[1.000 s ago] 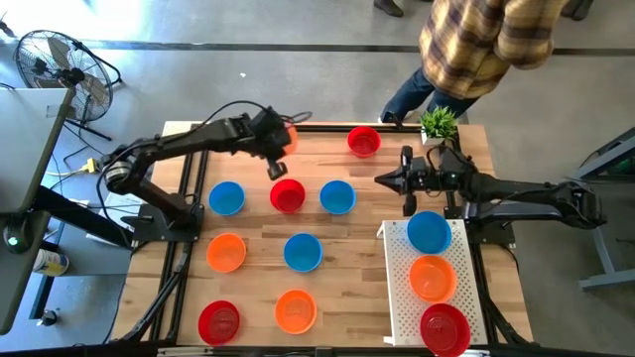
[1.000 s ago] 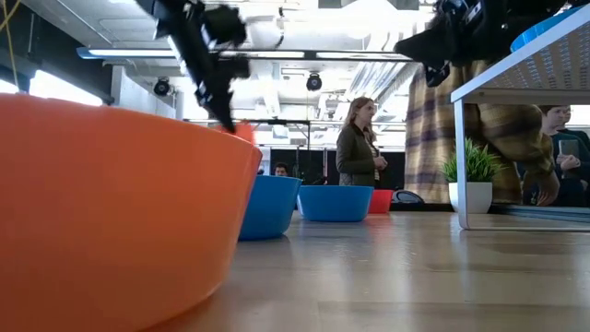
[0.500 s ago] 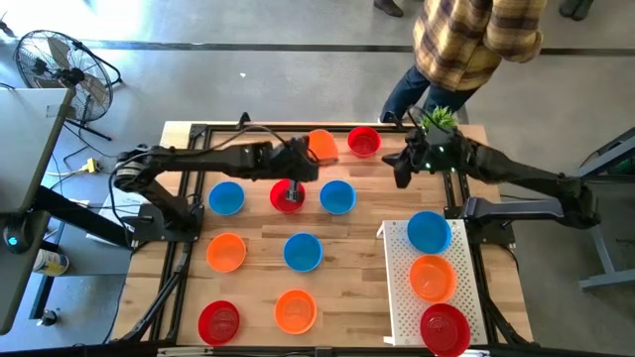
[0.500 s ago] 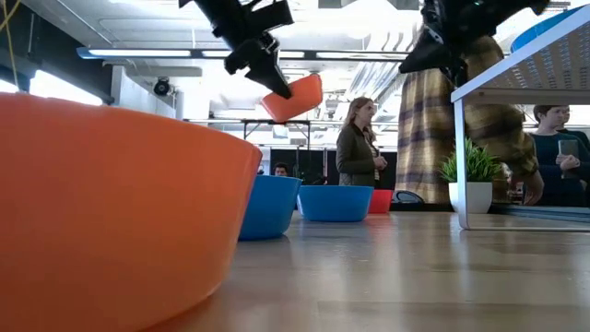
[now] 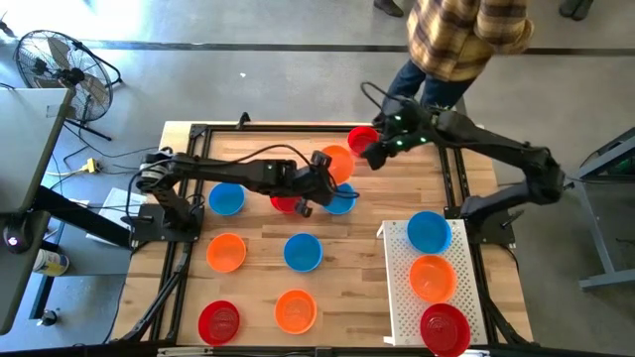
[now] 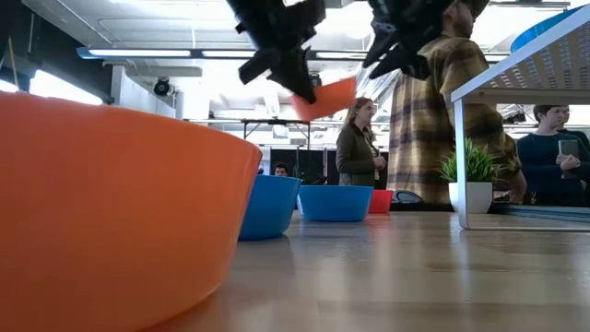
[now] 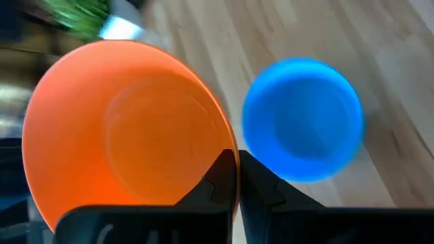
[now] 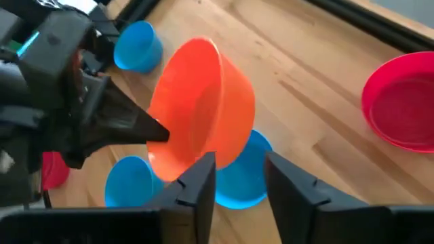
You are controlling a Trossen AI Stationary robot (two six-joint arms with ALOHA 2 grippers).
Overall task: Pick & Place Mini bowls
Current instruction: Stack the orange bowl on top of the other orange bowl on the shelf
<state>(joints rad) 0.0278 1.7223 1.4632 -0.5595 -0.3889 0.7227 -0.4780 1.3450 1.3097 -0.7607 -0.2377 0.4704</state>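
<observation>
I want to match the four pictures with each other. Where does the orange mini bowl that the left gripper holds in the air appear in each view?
High view: orange mini bowl at upper centre, above the table.
Low view: top centre, tilted, in the air.
Left wrist view: fills the left half.
Right wrist view: centre, on its side.
Shared landmark: the blue bowl just beneath it, seen in every view.

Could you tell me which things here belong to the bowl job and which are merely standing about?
Job: orange bowl held in the left gripper; right gripper beside it; loose bowls on the table; white tray with three bowls.
Standing about: potted plant, fan, people behind.
</observation>
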